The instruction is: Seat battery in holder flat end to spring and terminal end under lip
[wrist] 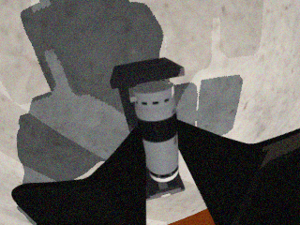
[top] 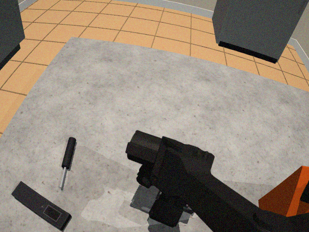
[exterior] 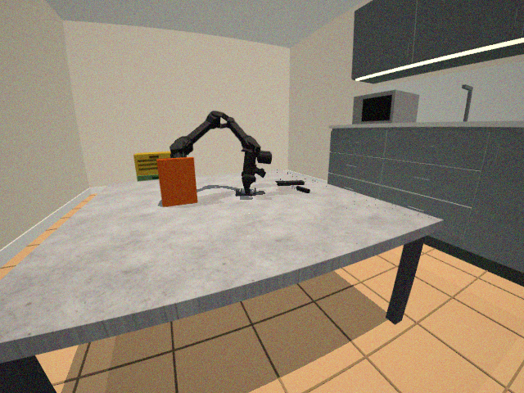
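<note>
The battery (wrist: 161, 157), a grey cylinder with a black band, is between the gripper's fingers in the wrist view. The dark holder (wrist: 147, 70) (exterior: 239, 192) is under and around it: a raised end block stands at the battery's far end, a wall runs along its left, and part of the base shows past its near end. The far end face shows below the block, so the battery looks tilted; contact with the spring or lip cannot be told. My gripper (wrist: 157, 129) (exterior: 248, 192) is shut on the battery, low at the holder. The arm hides most of this in the top view.
A screwdriver (top: 68, 154) and a dark flat device (top: 41, 205) with a small screen lie to the left in the top view. An orange box (top: 276, 195) (exterior: 178, 182) stands to the right there, near the arm. A yellow and green sign (exterior: 146, 164) stands behind it.
</note>
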`<state>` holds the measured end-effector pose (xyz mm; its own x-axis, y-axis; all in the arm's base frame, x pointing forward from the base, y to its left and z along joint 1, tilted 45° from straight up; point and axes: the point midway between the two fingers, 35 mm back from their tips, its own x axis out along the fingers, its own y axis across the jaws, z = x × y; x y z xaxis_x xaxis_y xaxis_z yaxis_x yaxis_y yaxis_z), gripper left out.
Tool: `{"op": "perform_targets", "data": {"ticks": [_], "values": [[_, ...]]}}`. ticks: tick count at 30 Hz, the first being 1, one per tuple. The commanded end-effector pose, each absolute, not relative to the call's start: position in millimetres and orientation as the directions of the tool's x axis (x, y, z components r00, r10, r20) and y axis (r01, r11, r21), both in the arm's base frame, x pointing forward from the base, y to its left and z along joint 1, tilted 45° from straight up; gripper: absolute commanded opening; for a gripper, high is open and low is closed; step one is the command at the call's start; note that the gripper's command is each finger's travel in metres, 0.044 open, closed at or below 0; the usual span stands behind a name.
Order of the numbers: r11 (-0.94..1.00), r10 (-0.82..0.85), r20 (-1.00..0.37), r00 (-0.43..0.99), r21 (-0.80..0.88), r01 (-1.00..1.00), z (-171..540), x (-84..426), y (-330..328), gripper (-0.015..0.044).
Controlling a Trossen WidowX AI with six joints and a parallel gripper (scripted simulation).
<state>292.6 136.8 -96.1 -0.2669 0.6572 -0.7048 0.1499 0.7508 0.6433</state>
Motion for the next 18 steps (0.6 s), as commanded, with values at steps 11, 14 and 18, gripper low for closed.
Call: {"op": "perform_targets", "data": {"ticks": [11,14,18], "values": [[0.752,0.658,-0.722,-0.213,0.644,0.141,-95.9,290.8,140.0,0.0082],[0.751,0.659,-0.724,-0.201,0.645,0.141,-95.7,290.2,140.2,0.0082],[0.751,0.660,-0.726,-0.193,0.645,0.141,-95.5,289.8,140.4,0.0082]]}}
